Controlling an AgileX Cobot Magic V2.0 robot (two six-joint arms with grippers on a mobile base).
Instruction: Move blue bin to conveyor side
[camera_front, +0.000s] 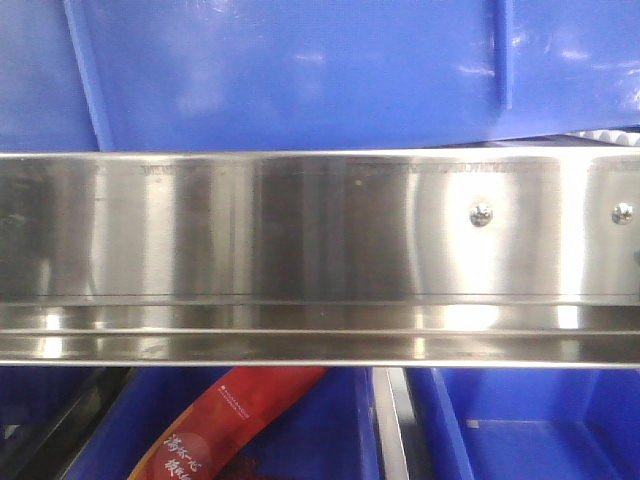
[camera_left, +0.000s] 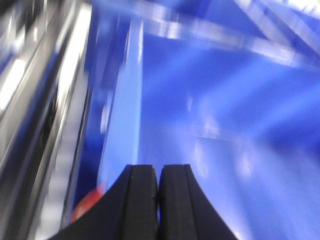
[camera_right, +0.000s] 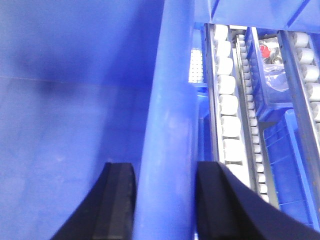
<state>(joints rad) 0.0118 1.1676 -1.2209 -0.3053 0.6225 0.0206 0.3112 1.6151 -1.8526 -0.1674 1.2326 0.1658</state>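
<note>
The blue bin (camera_front: 300, 70) fills the top of the front view, behind the steel rail. My right gripper (camera_right: 165, 169) straddles the bin's wide rolled rim (camera_right: 170, 110), one finger inside the bin and one outside, both against the rim. My left gripper (camera_left: 158, 170) is shut with its fingers together over the inside of the bin (camera_left: 225, 110), next to a pale rim strip (camera_left: 125, 115); that view is blurred. The dark mesh conveyor surface is out of view.
A shiny stainless rail (camera_front: 300, 230) with screws crosses the front view. Below it are other blue bins (camera_front: 540, 420) and a red printed packet (camera_front: 230, 420). White roller tracks (camera_right: 225, 100) and small blue bins with parts (camera_right: 272, 65) lie right of the rim.
</note>
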